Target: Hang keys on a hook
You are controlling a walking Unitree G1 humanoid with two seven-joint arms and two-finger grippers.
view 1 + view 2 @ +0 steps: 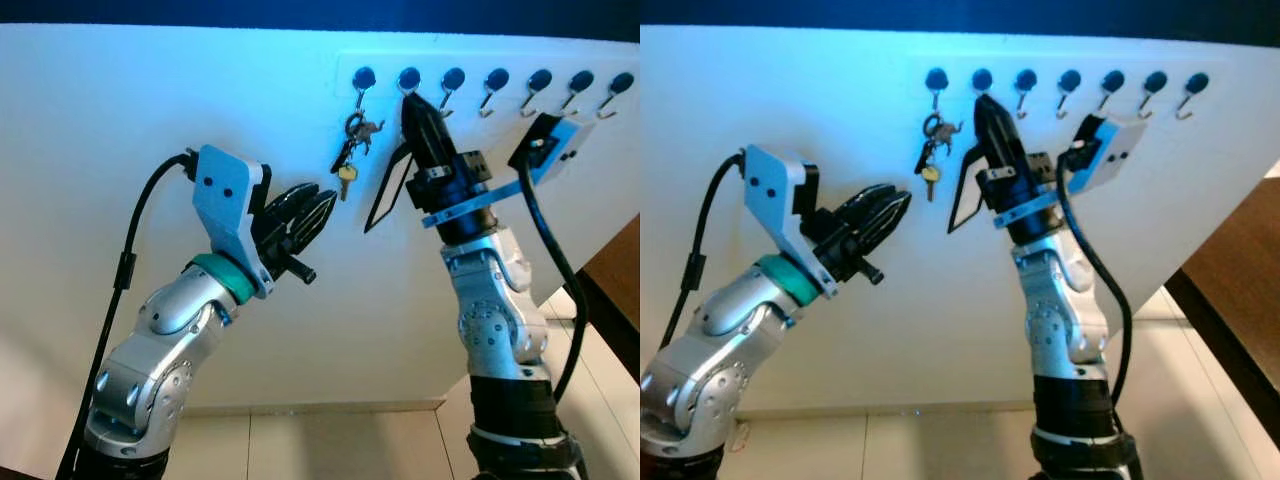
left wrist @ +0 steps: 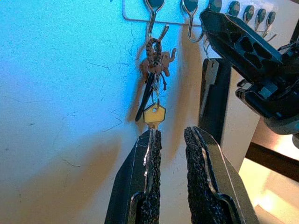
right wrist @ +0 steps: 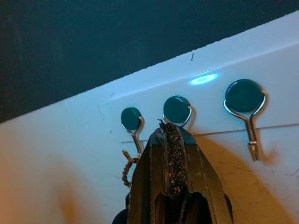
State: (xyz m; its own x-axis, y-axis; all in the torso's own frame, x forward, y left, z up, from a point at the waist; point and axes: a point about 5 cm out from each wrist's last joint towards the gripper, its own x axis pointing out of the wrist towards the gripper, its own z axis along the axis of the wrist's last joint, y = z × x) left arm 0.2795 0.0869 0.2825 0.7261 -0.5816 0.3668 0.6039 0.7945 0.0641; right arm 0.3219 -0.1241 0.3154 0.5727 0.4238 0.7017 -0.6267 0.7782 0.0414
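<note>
On the white wall point(image 1: 150, 120), a row of hooks point(image 1: 495, 85) runs along a rack, and the keys point(image 1: 352, 150) hang from the leftmost hook point(image 1: 362, 85), a yellow key lowest in the bunch. Left hand point(image 1: 318, 215) is raised just below and left of the keys, its fingers point(image 2: 149, 186) slightly parted and holding nothing. Right hand point(image 1: 410, 100) points up at the second hook point(image 3: 176, 110), its fingers pressed together and holding a ring with a silver key and a black-framed tag, its tip touching or just beside that hook.

Seven hooks point(image 1: 497, 80) in one row along the wall's point(image 1: 150, 110) top edge; two sets of keys point(image 1: 352, 150); two end effectors.
</note>
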